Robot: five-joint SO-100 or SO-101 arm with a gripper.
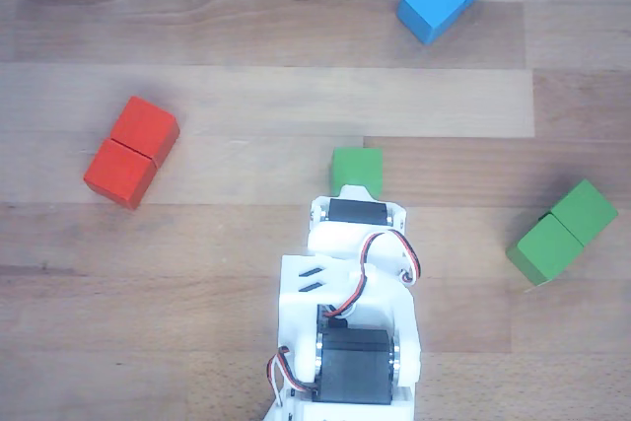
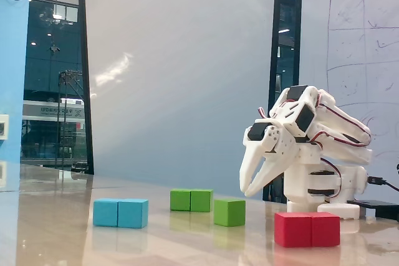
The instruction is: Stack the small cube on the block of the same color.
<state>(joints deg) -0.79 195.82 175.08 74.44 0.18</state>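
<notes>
Red blk [image 2: 307, 229] nearest | pincer [image 2: 250, 189] shut, empty | small cube [image 1: 356, 172] | grn block [image 1: 562, 232] long axis diagonal

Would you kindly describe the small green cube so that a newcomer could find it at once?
In the other view, start from the white robot arm at the bottom centre of the wooden table. The small green cube sits just beyond its tip. Unlike the green block to the right, it is a single cube with no seam.

Wooden table [image 1: 246, 273] carries small cube [image 1: 356, 172], three double blocks.
</notes>
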